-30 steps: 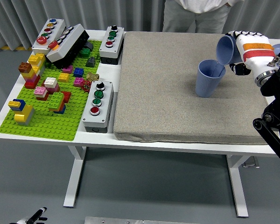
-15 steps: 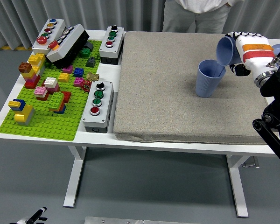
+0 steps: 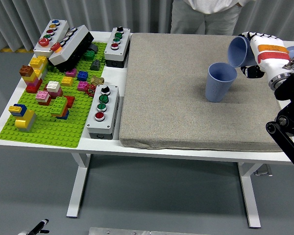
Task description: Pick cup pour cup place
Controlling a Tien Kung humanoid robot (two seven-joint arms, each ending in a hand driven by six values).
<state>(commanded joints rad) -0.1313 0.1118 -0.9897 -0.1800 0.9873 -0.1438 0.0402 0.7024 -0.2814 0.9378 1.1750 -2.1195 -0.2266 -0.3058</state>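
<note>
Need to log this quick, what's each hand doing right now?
Left hand: not in view.
Right hand: closed on the tilted blue cup, held above the upright blue cup.

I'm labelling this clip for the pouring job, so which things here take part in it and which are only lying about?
In the job:
- tilted blue plastic cup, held by the right hand
- upright blue plastic cup on the grey mat

Lying about:
- green brick baseplate with coloured bricks
- three grey button boxes
- black box
- person standing at the far side
</note>
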